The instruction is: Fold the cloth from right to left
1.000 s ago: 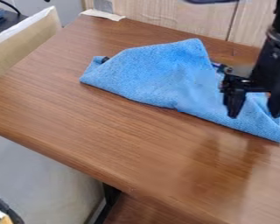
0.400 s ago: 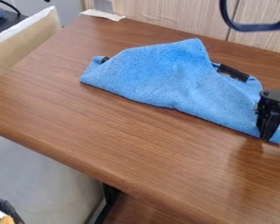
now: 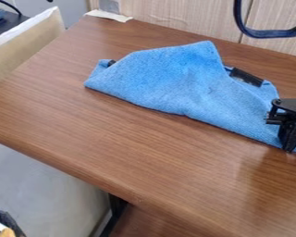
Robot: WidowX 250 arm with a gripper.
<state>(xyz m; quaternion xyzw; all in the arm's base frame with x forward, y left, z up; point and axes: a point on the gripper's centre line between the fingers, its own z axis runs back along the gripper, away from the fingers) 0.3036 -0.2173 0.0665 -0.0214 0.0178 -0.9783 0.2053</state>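
Grasping the cloth (image 3: 169,83) appears in hand; gripper (image 3: 293,142) at its four-o'clock corner, grip state undeterminable. Next: secure, lift, carry towards ten o'clock.

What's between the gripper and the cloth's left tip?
Only the blue cloth itself: in the camera view, its middle spans the stretch from the gripper to its left tip.

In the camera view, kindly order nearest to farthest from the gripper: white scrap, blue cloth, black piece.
1. Blue cloth: right corner at the gripper.
2. Black piece: cloth's upper right edge.
3. White scrap: table's far left corner.
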